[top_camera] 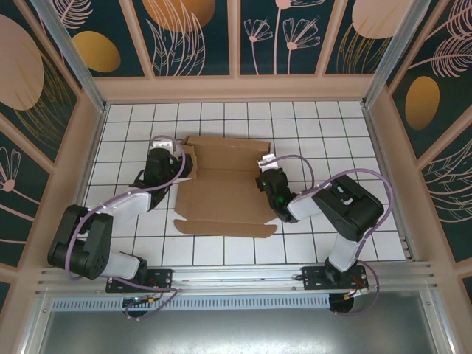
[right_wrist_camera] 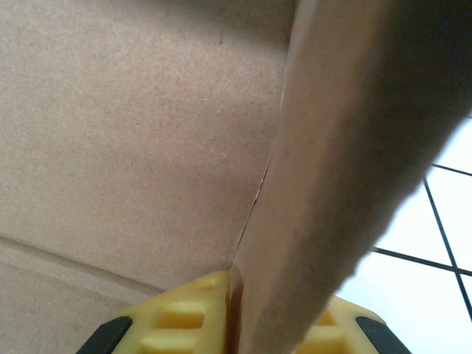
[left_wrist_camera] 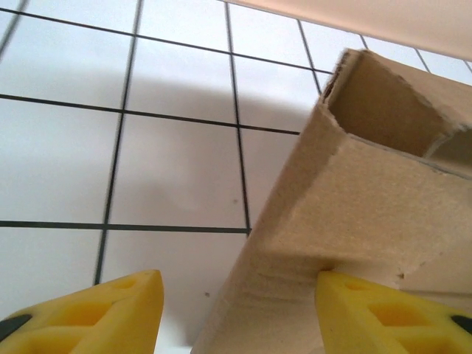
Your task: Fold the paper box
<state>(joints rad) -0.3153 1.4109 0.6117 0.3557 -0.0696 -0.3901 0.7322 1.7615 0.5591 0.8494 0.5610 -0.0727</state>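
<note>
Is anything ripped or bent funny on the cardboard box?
Yes, a little. In the left wrist view, the paper box has a raised flap whose top edge looks ragged, with a dented patch lower down. In the right wrist view, a thin split seems to run along its fold.

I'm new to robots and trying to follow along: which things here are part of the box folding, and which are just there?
Part of the job:
paper box
left end effector, open astride a raised side wall
right end effector, pinching a flap

Just there:
tiled table
flower-patterned walls
</note>
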